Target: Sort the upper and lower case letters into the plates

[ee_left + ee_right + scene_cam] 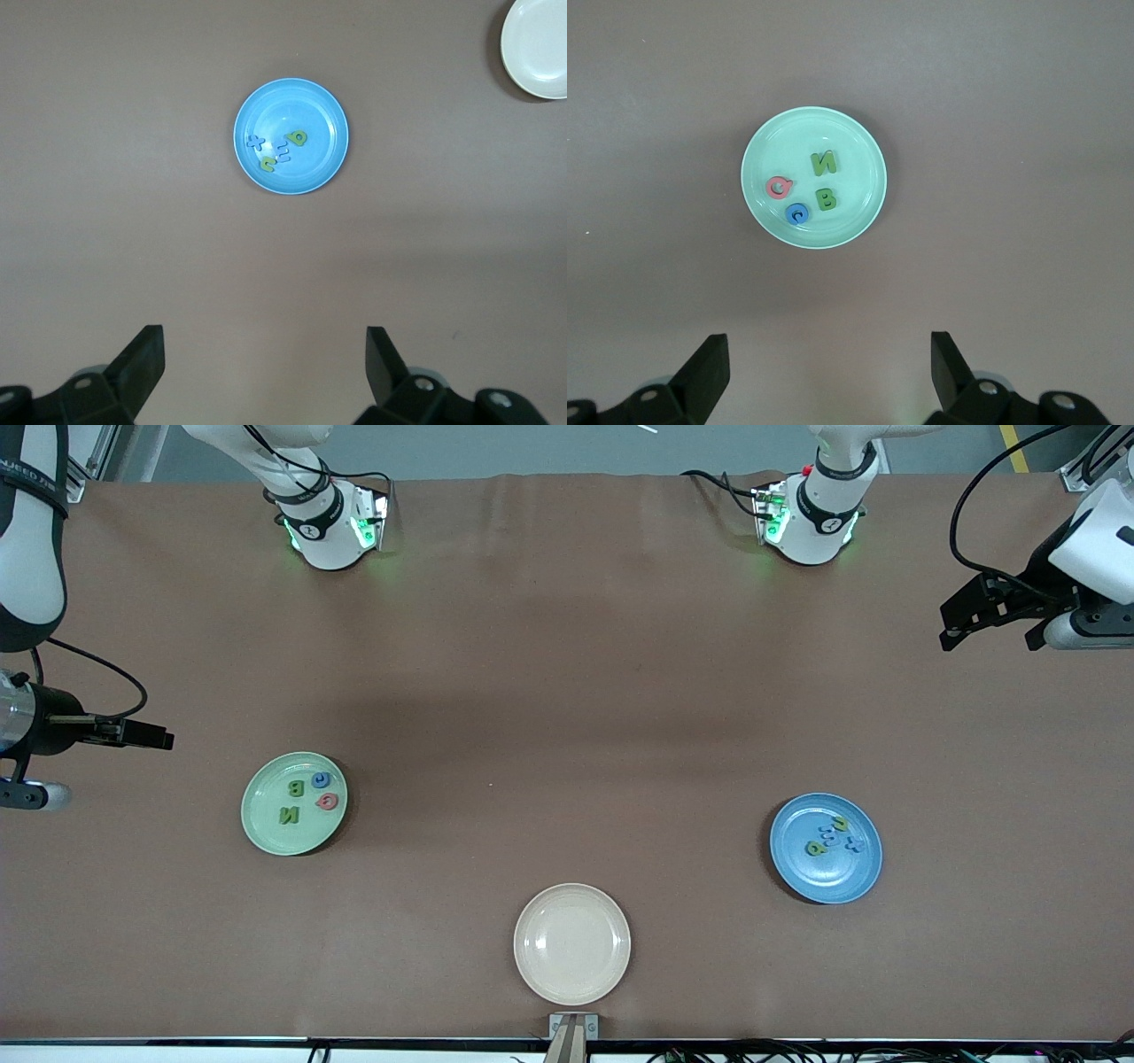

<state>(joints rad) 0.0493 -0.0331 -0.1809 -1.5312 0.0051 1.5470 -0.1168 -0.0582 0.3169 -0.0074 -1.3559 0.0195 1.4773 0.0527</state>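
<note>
Mint green plate [266,833] toward right arm's end holds four capitals; blue plate [846,872] toward left arm's end holds small letters; sorting looks finished. Cream plate [572,974] bare, nearest front camera, near table edge. Left gripper [992,624] and right gripper [146,735] wait at table ends, jaws spread, empty. Wide open cloth between plates.

Front cam high overhead; wrist cams look down, sharing plates [266,828].
</note>
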